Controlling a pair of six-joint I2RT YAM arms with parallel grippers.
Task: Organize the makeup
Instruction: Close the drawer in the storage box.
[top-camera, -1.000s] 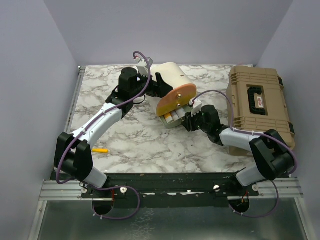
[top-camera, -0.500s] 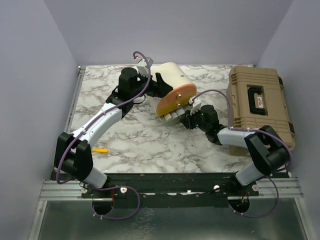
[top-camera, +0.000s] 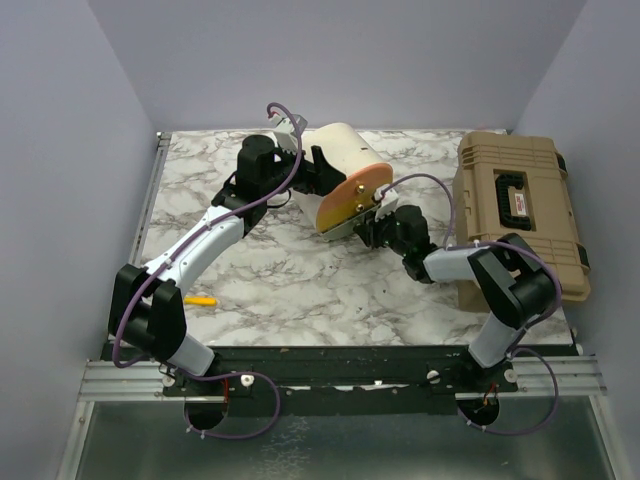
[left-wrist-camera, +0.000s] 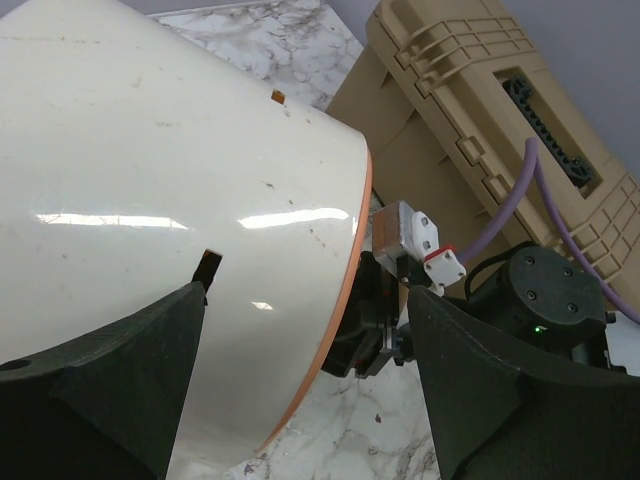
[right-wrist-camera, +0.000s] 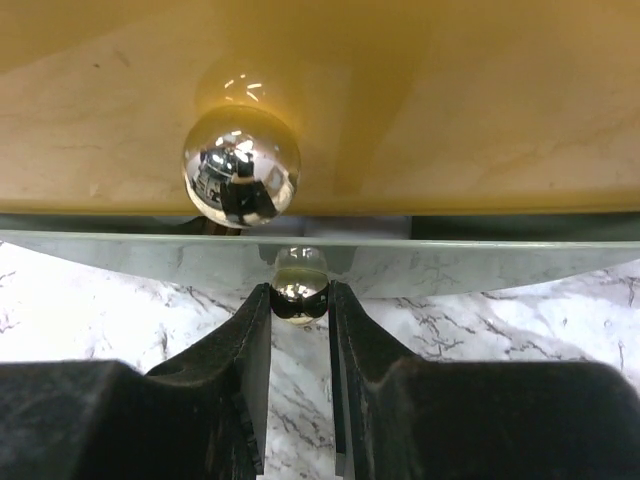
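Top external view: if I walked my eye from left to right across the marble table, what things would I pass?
Yellow pen → cream-and-orange round case → tan toolbox.

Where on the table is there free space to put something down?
Bare marble: the near middle, between the yellow pen and the right arm; the back strip between the round case and the toolbox. Crowded: around the case, where the left gripper is open and the right gripper grips a knob.
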